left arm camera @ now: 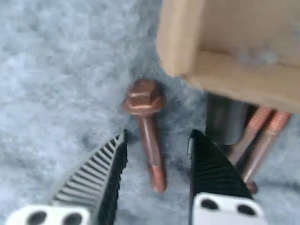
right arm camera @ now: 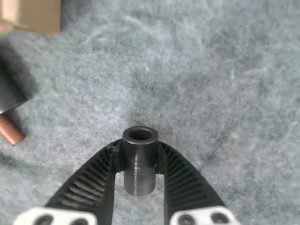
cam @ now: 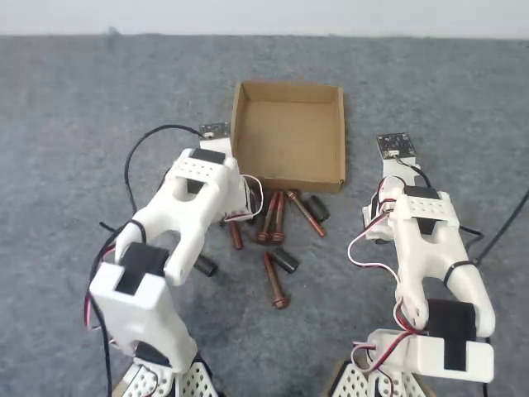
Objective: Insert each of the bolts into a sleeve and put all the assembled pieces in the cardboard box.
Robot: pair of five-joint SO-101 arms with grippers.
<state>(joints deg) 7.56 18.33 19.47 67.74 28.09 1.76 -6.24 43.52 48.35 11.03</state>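
1 bolt (left arm camera: pixel 146 133) lies between jaws of the part-open left tool (left arm camera: pixel 158 139); the right tool (right arm camera: pixel 138 150) grips a sleeve (right arm camera: pixel 139 166).

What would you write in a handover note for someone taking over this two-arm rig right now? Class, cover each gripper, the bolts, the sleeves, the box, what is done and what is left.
Left gripper: open, straddling a bolt that lies on the grey carpet by a corner of the cardboard box.
Right gripper: shut on a black sleeve.
Other bolts and loose sleeves lie in front of the box.
Done: one sleeve grasped. The box is empty.
Left: grasp the bolt, insert it into the held sleeve, box the piece, then repeat for the rest.
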